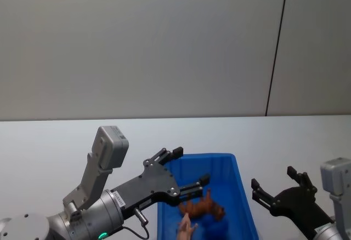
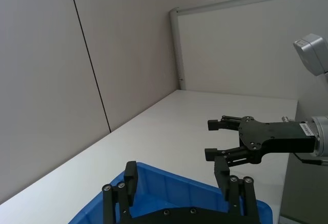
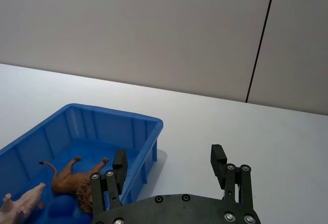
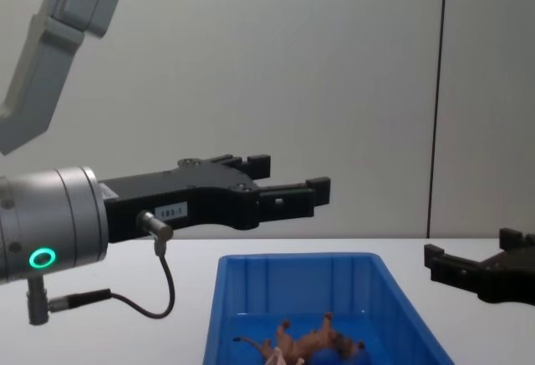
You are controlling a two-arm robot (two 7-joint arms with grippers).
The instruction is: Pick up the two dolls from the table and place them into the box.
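Already both dolls, brown [image 1: 202, 207] and pink [image 1: 186, 229], are seen inside the box [image 1: 241, 190]; left pincer [image 1: 189, 168] and right pincer [image 1: 274, 188] are held wide, empty.

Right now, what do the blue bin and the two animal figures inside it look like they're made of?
Blue bin: seemingly molded plastic, with ribbed walls and an even, slightly glossy colour. Brown lion figure: likely hard plastic or rubber, with a sculpted mane. Pink figure: smooth, probably the same; partly cut off.

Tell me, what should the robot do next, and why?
Probably just pull the left hand back from over the box. Both dolls, the brown one and the pink one, already lie inside, and both hands, the right hand too, are open and empty.
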